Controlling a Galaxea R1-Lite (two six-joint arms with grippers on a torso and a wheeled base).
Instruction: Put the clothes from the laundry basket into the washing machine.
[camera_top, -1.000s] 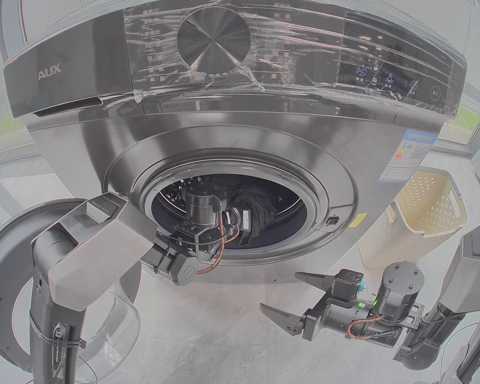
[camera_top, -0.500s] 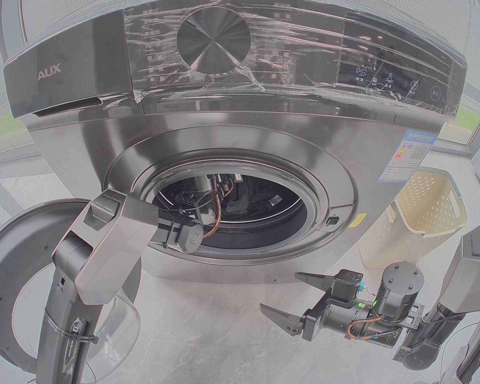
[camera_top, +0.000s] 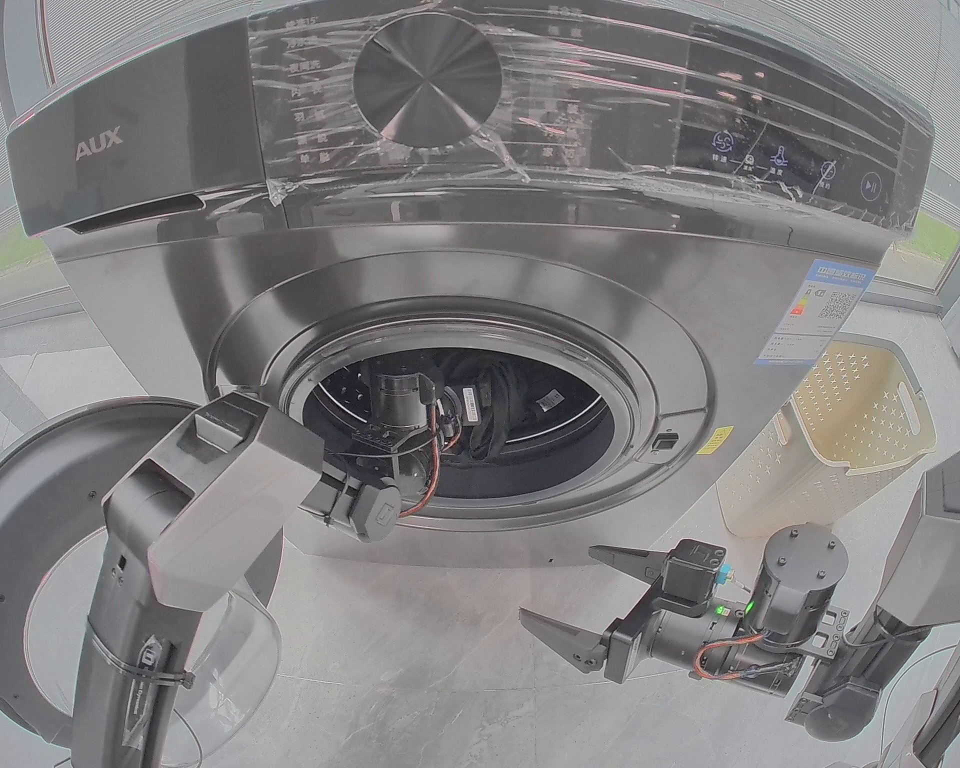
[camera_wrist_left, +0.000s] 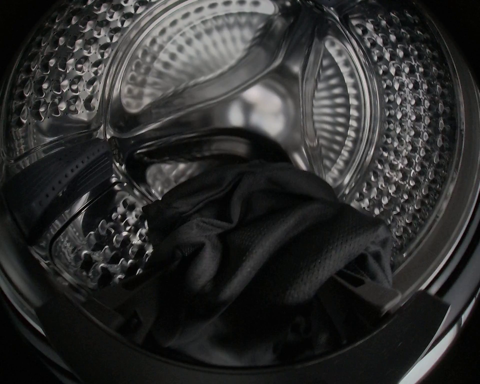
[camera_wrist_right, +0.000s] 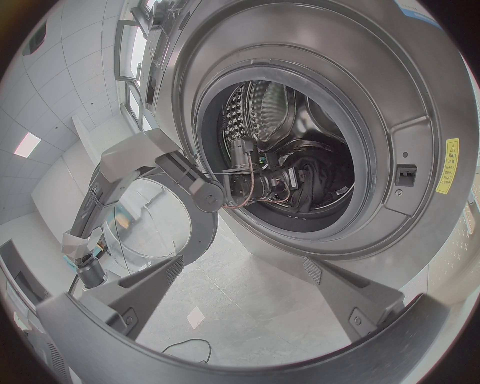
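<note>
One dark garment (camera_wrist_left: 260, 260) lies inside the washing machine (camera_top: 640, 300) as our left gripper (camera_top: 478, 405), whose hold we cannot tell, backs out; right gripper (camera_top: 560, 583) hangs spread.

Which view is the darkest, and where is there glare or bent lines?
Left wrist view: darkest; the drum glints, and the black garment hardly stands out. Head view: bright, with glare on the panel film; the washer edges bow. Right wrist view: evenly lit, strongly curved, with dark corners.
</note>
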